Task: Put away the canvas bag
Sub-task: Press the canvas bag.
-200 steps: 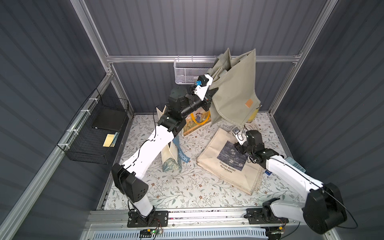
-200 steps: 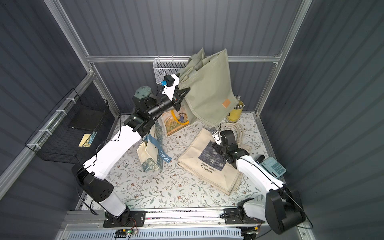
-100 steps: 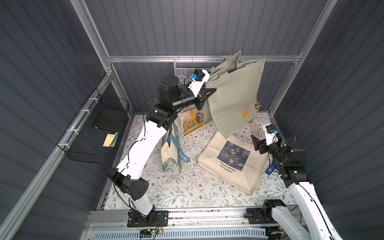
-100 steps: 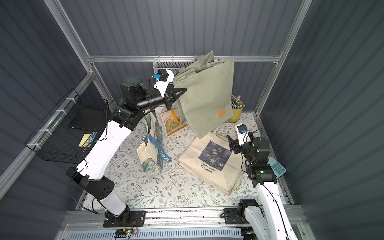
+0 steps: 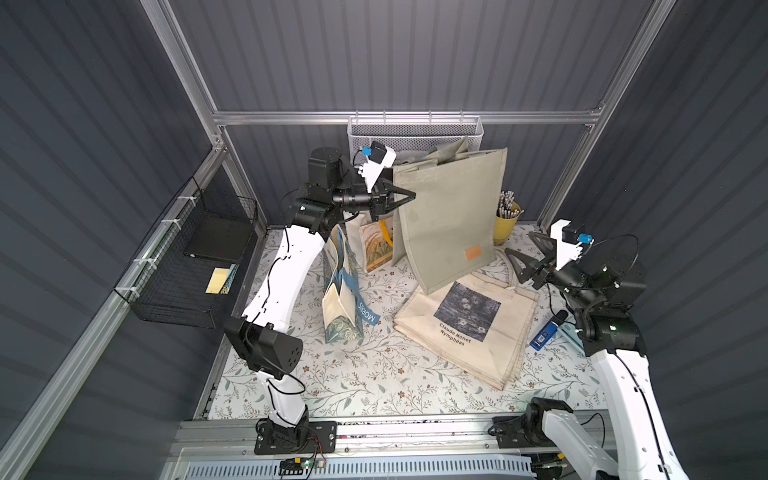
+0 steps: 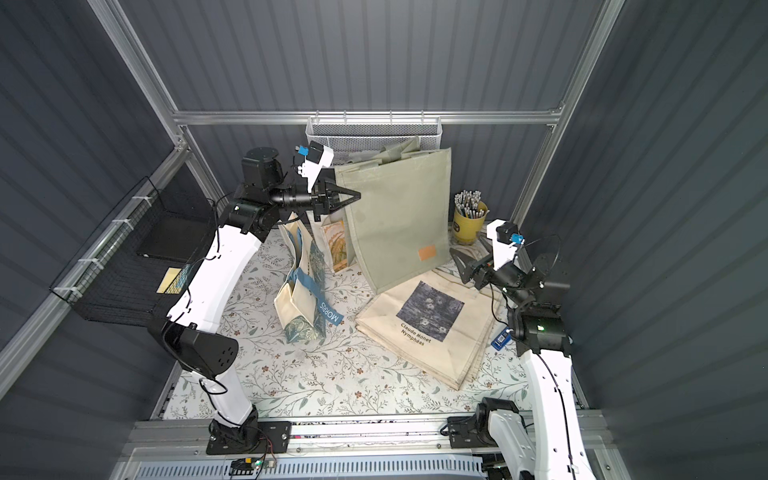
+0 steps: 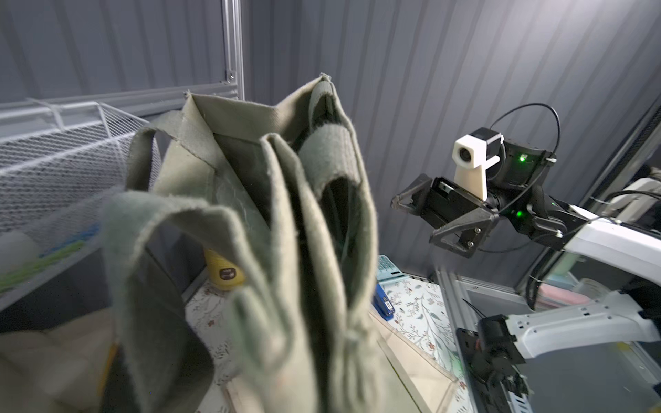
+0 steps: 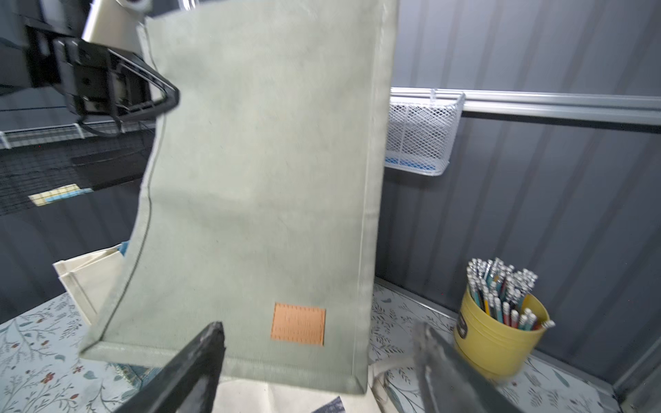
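Observation:
The sage-green canvas bag [image 5: 449, 216] [image 6: 399, 216] hangs upright in both top views, an orange patch near its bottom. My left gripper [image 5: 409, 195] [image 6: 356, 194] is shut on the bag's upper side edge, just below the handles. In the left wrist view the bag's open mouth and handles [image 7: 250, 214] fill the left and middle of the frame and hide my own fingers. My right gripper [image 5: 519, 243] [image 6: 465, 247] stands open to the bag's right, apart from it and holding nothing. In the right wrist view the bag [image 8: 268, 178] hangs beyond the spread right gripper [image 8: 318, 332].
A white mesh basket [image 5: 415, 133] hangs on the back rail behind the bag. A black wire basket [image 5: 199, 266] is on the left wall. A yellow pencil cup [image 5: 505, 226], a folded Monet tote [image 5: 469, 328], a standing Morris bag [image 5: 345, 299] and a blue device [image 5: 544, 334] occupy the floor.
The right gripper has left the bag's lower edge, pulled back to the right and opened wider. The left arm has swung the bag down so that it hangs straighter.

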`<state>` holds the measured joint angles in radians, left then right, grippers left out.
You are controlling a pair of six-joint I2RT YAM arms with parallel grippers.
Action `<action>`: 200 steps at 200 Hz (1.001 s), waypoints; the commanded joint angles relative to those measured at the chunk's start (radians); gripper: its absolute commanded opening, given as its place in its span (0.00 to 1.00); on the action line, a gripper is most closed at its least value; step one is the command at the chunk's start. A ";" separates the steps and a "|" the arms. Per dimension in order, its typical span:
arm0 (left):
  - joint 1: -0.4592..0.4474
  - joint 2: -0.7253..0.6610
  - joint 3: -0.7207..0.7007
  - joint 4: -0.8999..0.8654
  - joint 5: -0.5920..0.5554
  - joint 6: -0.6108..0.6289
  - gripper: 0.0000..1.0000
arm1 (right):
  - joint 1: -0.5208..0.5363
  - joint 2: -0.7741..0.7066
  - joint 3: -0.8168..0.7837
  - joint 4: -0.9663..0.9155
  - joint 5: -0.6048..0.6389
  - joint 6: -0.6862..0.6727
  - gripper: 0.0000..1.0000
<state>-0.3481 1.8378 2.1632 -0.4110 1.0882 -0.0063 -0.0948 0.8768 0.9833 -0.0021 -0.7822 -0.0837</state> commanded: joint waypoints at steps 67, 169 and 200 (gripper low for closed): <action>-0.012 -0.159 -0.213 -0.055 0.137 0.181 0.00 | -0.005 0.088 0.105 0.025 0.037 -0.030 0.86; -0.213 -0.190 -0.239 -0.498 -0.207 0.687 0.00 | 0.259 0.138 0.230 -0.319 0.220 -0.642 0.82; -0.296 -0.233 -0.315 -0.484 -0.349 0.793 0.00 | 0.282 0.128 0.252 -0.376 0.231 -0.673 0.85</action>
<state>-0.5995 1.6821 1.8805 -0.8711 0.8501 0.6338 0.1711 1.0077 1.1980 -0.2462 -0.6144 -0.6418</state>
